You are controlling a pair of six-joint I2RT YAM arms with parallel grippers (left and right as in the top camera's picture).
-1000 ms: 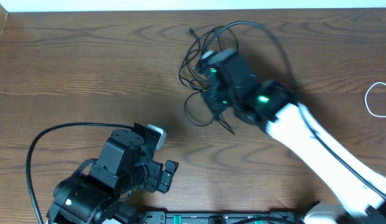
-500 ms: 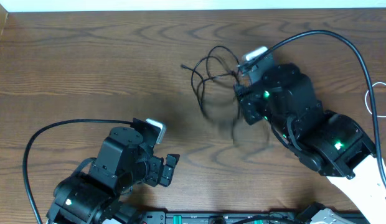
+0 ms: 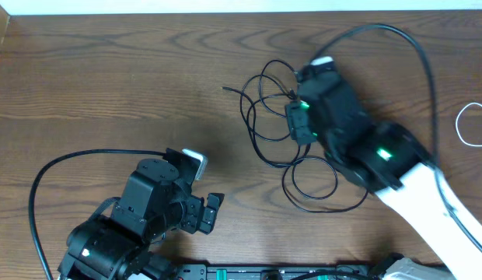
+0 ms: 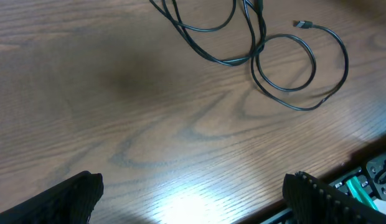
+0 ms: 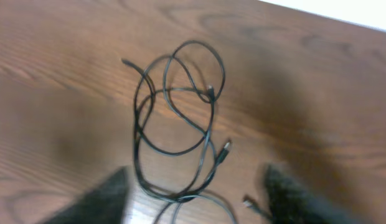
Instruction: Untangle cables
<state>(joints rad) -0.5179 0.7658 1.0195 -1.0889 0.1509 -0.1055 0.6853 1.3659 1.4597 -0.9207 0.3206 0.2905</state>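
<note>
Black cables (image 3: 272, 132) in loose tangled loops on the table (image 3: 109, 78) under the right gripper (image 3: 297, 118) — fingers apart, clamping nothing, white cable (image 3: 459, 124) seen only overhead, well right of that gripper at the table edge, left gripper (image 3: 204, 208) spread wide — broad wood between

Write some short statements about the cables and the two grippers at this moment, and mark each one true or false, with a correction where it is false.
1. The black cables lie in tangled loops on the table. True.
2. The left gripper holds one of the black cables. False: its fingers stand wide apart with nothing between them, and the cables lie well away from it.
3. A white cable lies near the right edge of the table, apart from the black tangle. True.
4. The right gripper is shut on a plug. False: it is open above the tangle, and the black cables lie loose on the wood below.
</note>
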